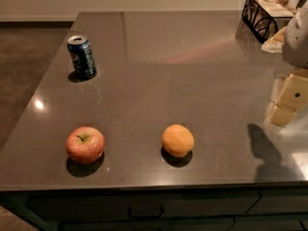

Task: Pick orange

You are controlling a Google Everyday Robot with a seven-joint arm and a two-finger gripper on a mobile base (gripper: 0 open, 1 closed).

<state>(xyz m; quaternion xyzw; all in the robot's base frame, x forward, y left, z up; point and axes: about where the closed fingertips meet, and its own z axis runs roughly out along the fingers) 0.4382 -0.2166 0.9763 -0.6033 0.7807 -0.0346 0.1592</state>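
Observation:
The orange (177,139), plain yellow-orange and round, sits on the dark grey countertop (183,66) near its front edge, a little right of the middle. My gripper (287,100) hangs at the right edge of the view, above the counter and well to the right of the orange, not touching it. Its pale cream parts cast a dark shadow on the counter to the orange's right.
A red-yellow apple (85,144) with a stem sits left of the orange near the front edge. A blue soda can (82,57) stands upright at the back left. A black wire rack (265,8) with packets stands at the back right corner.

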